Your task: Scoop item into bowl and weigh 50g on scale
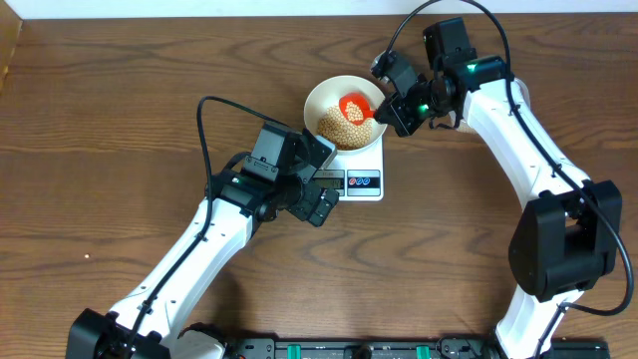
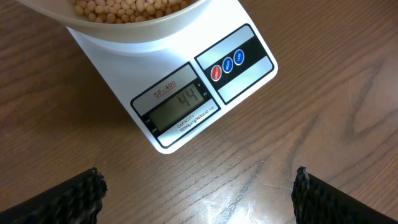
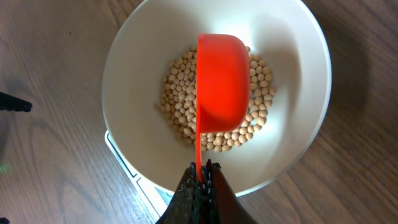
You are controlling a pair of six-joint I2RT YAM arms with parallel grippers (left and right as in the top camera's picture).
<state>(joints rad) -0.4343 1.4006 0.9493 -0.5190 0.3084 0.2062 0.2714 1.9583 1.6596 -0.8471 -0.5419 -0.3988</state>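
The right gripper [image 3: 200, 177] pinches the handle of an orange scoop [image 3: 222, 84], turned on its side over the white bowl [image 1: 324, 97] of soybeans [image 3: 180, 106]. The bowl sits on the scale [image 2: 186, 99], hiding most of the platform. The display [image 2: 180, 102] reads 44. The left gripper [image 2: 198, 190] hovers nearby, fingers [image 2: 68, 196] spread wide and cut off by the frame.

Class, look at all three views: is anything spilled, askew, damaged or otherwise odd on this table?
Nothing stands out. The beans all lie inside the scoop or the bowl, which sits on the scale; no strays show on the table. The right gripper holds the red scoop turned on its side over the bowl. The display reads 44.
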